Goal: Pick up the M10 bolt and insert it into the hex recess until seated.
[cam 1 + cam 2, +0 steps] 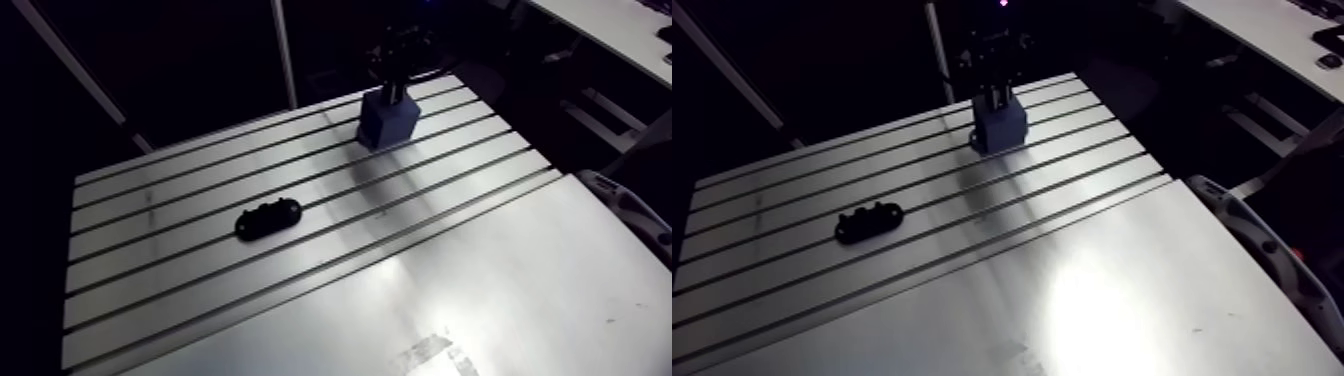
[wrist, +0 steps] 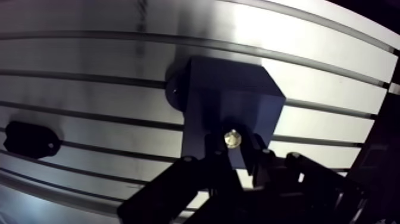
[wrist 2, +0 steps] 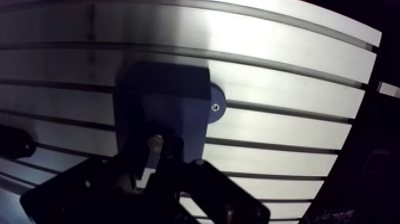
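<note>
Gripper: I am holding my gripper directly over the blue block, its two fingers pressing in tight on the bolt from both sides.
Bolt: it is sitting pinched between my fingers, its brassy round end facing the wrist camera, over the edge of the block's top face nearest my gripper; I cannot tell whether it is entering a recess.
Block: it is standing upright on the far part of the surface, a round foot sticking out at its base.
Black part: a black oval part is lying flat on the surface, well apart from the block.
</note>
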{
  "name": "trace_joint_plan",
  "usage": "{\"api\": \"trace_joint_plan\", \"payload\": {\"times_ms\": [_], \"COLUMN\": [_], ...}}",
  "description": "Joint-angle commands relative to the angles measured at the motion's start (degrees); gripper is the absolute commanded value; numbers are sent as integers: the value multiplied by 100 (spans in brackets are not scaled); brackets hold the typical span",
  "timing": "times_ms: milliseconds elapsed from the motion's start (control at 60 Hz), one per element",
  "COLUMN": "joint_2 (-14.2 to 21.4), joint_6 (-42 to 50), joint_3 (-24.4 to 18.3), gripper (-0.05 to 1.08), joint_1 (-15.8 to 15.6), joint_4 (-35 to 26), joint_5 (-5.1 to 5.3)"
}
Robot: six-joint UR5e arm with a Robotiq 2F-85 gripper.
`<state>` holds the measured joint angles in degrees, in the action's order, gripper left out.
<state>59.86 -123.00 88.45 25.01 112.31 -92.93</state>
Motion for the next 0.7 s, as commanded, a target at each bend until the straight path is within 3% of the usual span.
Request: {"api": "trace_joint_plan", "payload": {"times_ms": [17, 700], "joint_2": [12, -14], "joint_6": [-185, -631], "joint_3": [-15, -70], "gripper": [73, 73], "joint_1": [5, 5], "joint_4": [6, 13], "joint_5": [-10, -28]}}
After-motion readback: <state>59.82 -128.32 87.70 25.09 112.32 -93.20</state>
